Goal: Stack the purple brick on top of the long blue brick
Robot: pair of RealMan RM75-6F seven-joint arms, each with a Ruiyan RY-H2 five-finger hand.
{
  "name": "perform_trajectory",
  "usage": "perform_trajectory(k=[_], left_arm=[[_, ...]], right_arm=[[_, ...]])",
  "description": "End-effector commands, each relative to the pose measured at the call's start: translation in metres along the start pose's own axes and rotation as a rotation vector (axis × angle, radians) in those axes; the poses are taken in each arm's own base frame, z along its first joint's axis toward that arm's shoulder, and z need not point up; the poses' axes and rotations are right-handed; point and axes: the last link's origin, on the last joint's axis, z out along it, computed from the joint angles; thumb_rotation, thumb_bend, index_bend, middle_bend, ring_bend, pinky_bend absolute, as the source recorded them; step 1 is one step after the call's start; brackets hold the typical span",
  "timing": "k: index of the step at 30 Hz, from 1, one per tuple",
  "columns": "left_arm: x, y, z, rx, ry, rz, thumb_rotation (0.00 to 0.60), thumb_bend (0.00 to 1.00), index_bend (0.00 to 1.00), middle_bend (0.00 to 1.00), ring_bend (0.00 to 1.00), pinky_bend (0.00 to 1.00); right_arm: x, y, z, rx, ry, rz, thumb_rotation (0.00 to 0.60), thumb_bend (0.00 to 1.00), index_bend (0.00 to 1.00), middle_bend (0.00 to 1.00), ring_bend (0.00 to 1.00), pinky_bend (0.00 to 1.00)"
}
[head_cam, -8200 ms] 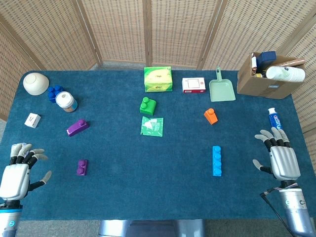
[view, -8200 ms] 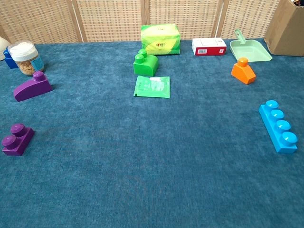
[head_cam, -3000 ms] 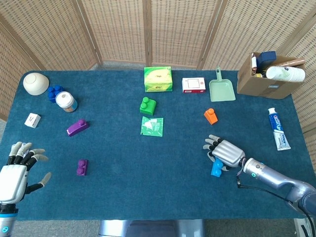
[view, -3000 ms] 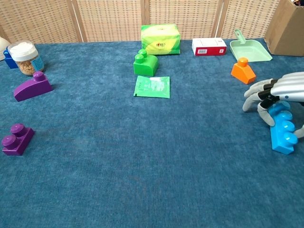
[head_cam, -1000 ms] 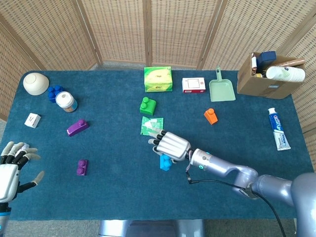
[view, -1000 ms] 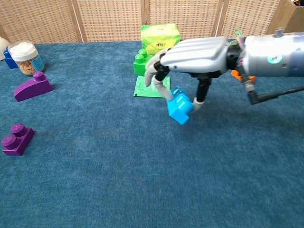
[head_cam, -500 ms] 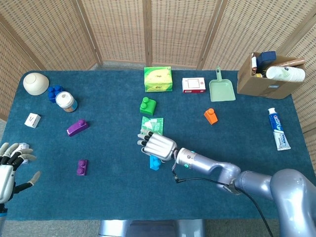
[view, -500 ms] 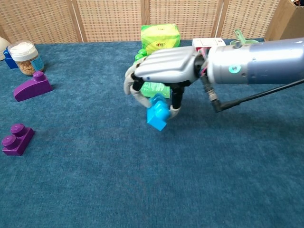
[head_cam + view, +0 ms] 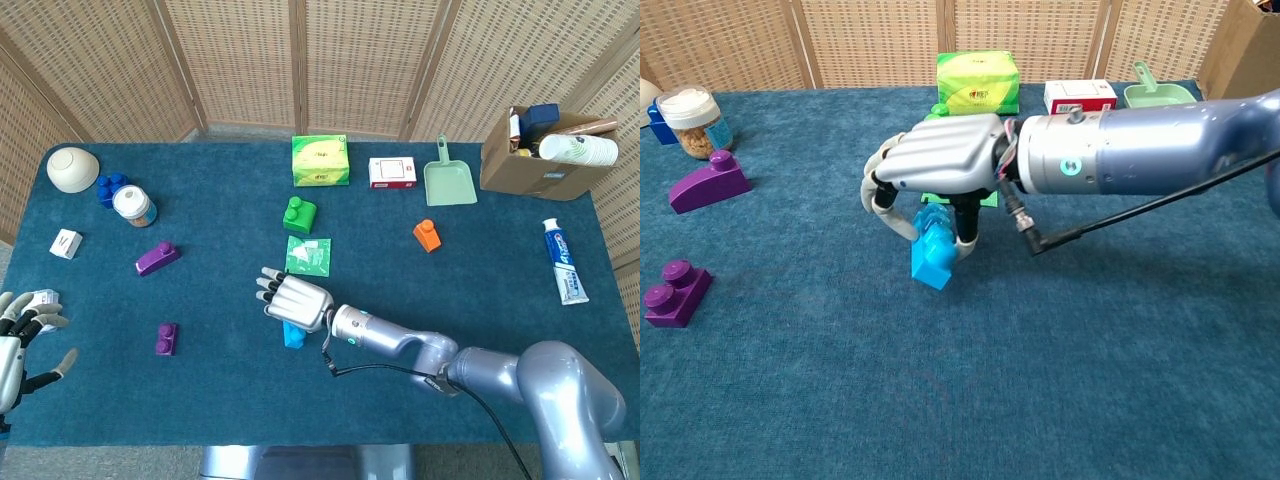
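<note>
My right hand (image 9: 293,299) (image 9: 936,172) holds the long blue brick (image 9: 293,335) (image 9: 934,254) from above, near the middle of the table, its lower end close to the cloth. A small purple brick (image 9: 166,338) (image 9: 674,293) with two studs lies to the left at the near side. A sloped purple brick (image 9: 157,258) (image 9: 708,183) lies further back on the left. My left hand (image 9: 20,345) is at the near left corner, fingers spread, holding nothing.
A green brick (image 9: 298,214), a green packet (image 9: 308,255), an orange brick (image 9: 427,235), a tissue box (image 9: 320,160), a red-white box (image 9: 392,172) and a scoop (image 9: 448,180) lie behind. A jar (image 9: 133,205), bowl (image 9: 72,168) and dark blue brick (image 9: 111,187) are far left; cardboard box (image 9: 545,150), toothpaste (image 9: 561,260) right.
My right hand has carried the long blue brick leftward from the table's right side to just left of centre. My left hand has drifted slightly up and left.
</note>
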Motion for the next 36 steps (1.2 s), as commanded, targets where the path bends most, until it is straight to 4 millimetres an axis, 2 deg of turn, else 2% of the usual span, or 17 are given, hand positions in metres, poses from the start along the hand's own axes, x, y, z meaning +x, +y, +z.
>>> perform_trajectory(k=[1, 8, 13, 20, 29, 36], left_arm=[[-0.002, -0.001, 0.000, -0.003, -0.002, -0.007, 0.580, 0.32, 0.41, 0.33, 0.14, 0.00], [-0.001, -0.005, -0.003, 0.001, 0.001, -0.016, 0.579, 0.32, 0.41, 0.33, 0.14, 0.00], [-0.001, -0.008, -0.005, 0.007, 0.001, -0.020, 0.580, 0.32, 0.41, 0.33, 0.14, 0.00], [-0.003, -0.004, -0.003, -0.011, -0.002, -0.022, 0.580, 0.32, 0.41, 0.33, 0.14, 0.00], [-0.002, 0.002, 0.001, -0.045, -0.012, -0.007, 0.573, 0.32, 0.41, 0.33, 0.14, 0.00], [-0.006, 0.012, 0.009, -0.120, -0.079, 0.059, 0.572, 0.32, 0.41, 0.33, 0.14, 0.00]], right_arm=[[-0.001, -0.007, 0.008, -0.003, 0.002, -0.014, 0.600, 0.15, 0.63, 0.24, 0.12, 0.12], [-0.005, -0.013, 0.019, -0.024, -0.017, -0.013, 0.600, 0.15, 0.59, 0.23, 0.10, 0.12], [-0.005, -0.013, 0.018, -0.036, -0.041, -0.006, 0.600, 0.15, 0.44, 0.21, 0.06, 0.11], [-0.001, -0.015, 0.011, -0.038, -0.052, 0.009, 0.600, 0.15, 0.31, 0.18, 0.04, 0.11], [0.014, -0.006, -0.008, -0.068, -0.028, 0.067, 0.600, 0.15, 0.29, 0.18, 0.03, 0.11], [0.032, 0.036, -0.052, -0.215, 0.043, 0.124, 0.600, 0.15, 0.30, 0.18, 0.03, 0.11]])
